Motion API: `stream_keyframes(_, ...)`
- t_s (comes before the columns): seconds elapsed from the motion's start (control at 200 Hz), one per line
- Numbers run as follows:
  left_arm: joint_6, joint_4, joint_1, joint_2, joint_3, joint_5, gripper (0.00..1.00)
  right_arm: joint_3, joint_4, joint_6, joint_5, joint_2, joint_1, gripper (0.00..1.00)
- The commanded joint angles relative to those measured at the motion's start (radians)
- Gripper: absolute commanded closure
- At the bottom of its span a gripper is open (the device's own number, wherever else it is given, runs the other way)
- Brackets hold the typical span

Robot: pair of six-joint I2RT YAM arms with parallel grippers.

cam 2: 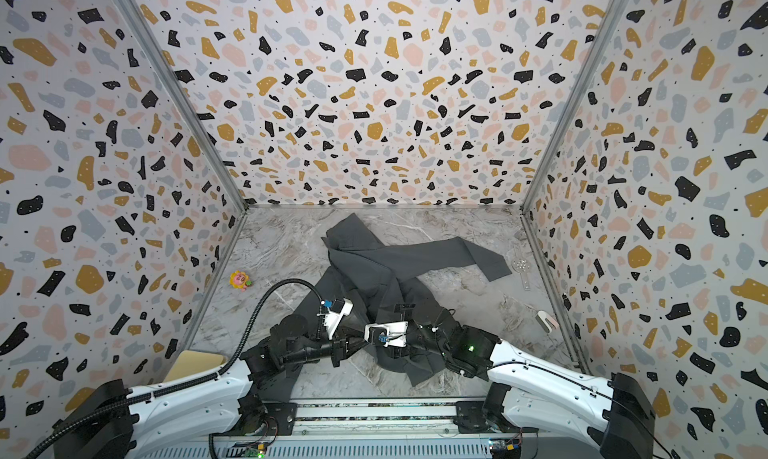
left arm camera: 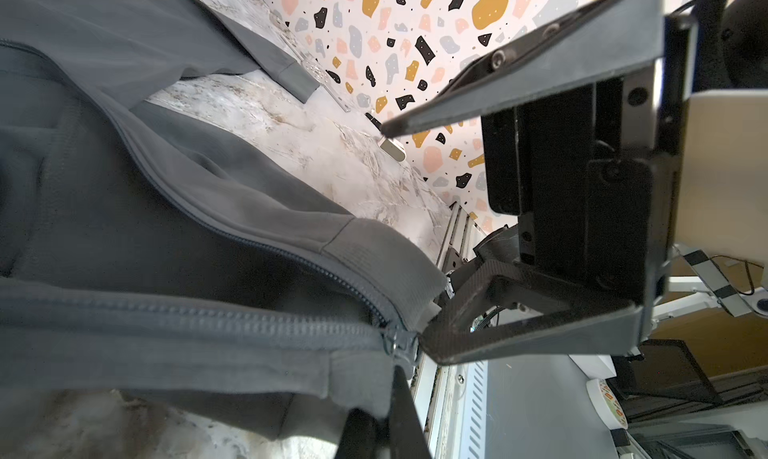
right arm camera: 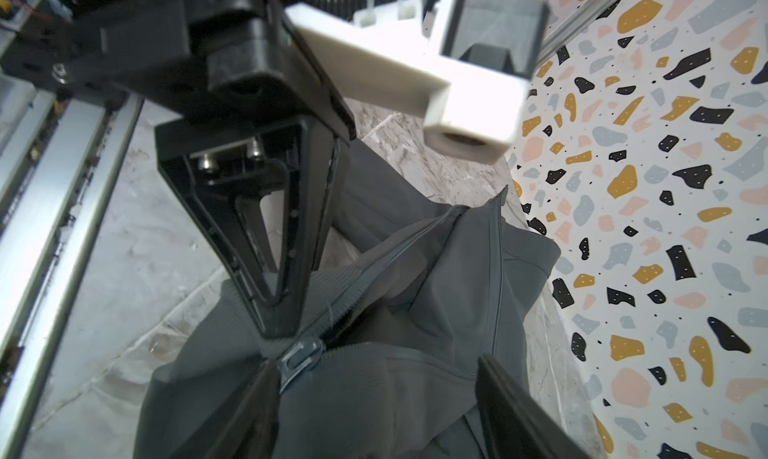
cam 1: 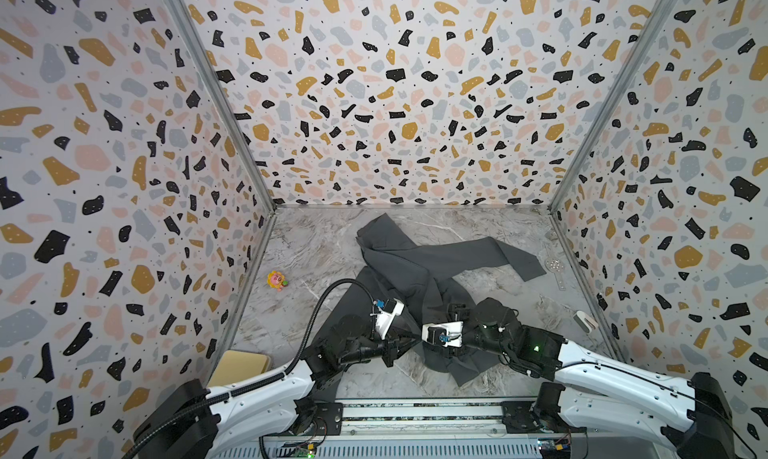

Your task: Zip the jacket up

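The dark grey jacket (cam 1: pixel 415 265) (cam 2: pixel 374 261) lies crumpled on the marble table, one sleeve stretched to the right. Its front is open above the zipper slider (right arm camera: pixel 299 355) (left arm camera: pixel 399 340), which sits at the near hem. My left gripper (left arm camera: pixel 388 398) (cam 1: pixel 415 340) is shut, pinching the hem fabric right beside the slider. My right gripper (right arm camera: pixel 380 411) faces it from the right. Its jaws stand wide apart over the hem, fabric lying loose between them. One right fingertip (left arm camera: pixel 432 344) lies close by the slider.
A small pink and yellow toy (cam 1: pixel 277 280) lies at the left. On the right are a clear plastic strip (cam 1: pixel 555 265) and a white object (cam 1: pixel 585 320). A tan block (cam 1: pixel 243 365) sits at the near left. The metal rail (cam 1: pixel 415 411) runs along the front edge.
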State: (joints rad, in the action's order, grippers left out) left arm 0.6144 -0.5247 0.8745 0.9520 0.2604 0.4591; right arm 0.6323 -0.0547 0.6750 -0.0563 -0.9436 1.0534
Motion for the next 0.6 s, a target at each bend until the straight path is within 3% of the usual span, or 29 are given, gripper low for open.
stream_keyframes(0.0, -0.001, -0.028, 0.01, -0.007, 0.037, 0.035, 1.0, 0.058, -0.04, 0.065, 0.066, 0.008, 0.028, 0.24)
stream_keyframes(0.596, 0.003, -0.041, 0.011, -0.01, 0.039, 0.05, 1.0, 0.066, -0.086, 0.165, 0.14, -0.018, 0.105, 0.23)
